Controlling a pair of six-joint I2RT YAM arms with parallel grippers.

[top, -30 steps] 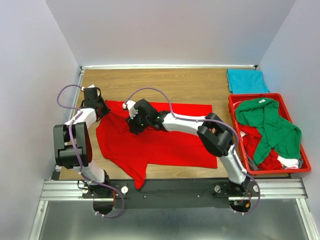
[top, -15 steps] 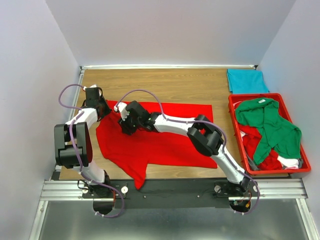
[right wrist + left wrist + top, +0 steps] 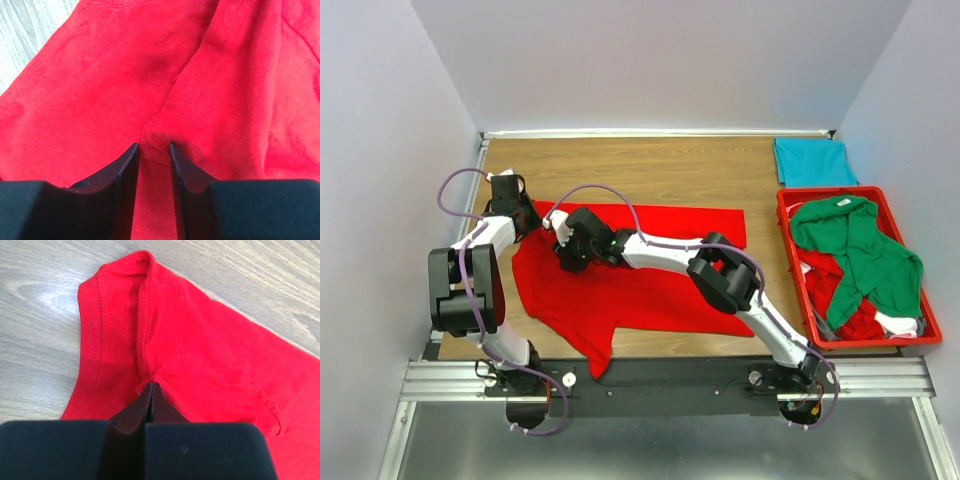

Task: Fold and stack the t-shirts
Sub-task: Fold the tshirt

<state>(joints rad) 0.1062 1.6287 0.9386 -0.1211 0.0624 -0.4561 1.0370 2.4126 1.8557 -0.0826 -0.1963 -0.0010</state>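
A bright red t-shirt [image 3: 640,290] lies spread on the wooden table, one sleeve pointing at the near edge. My left gripper [image 3: 527,224] is at the shirt's far left corner, shut on a pinch of red cloth [image 3: 150,371] beside a hemmed edge [image 3: 92,335]. My right gripper [image 3: 563,258] is low over the shirt just right of the left one. Its fingers [image 3: 126,165] stand a little apart, one on each side of a raised fold of the red t-shirt [image 3: 156,137]. A folded teal t-shirt [image 3: 812,162] lies at the far right.
A rigid red tray [image 3: 880,342] stands along the right edge, holding a crumpled green shirt [image 3: 860,250] and more red cloth [image 3: 835,290]. Bare wood [image 3: 650,170] lies beyond the red shirt. White walls close in the left and far sides.
My right arm has reached further left across the red shirt, closer to the left gripper, and its jaws have narrowed a little. The left gripper has stayed where it was.
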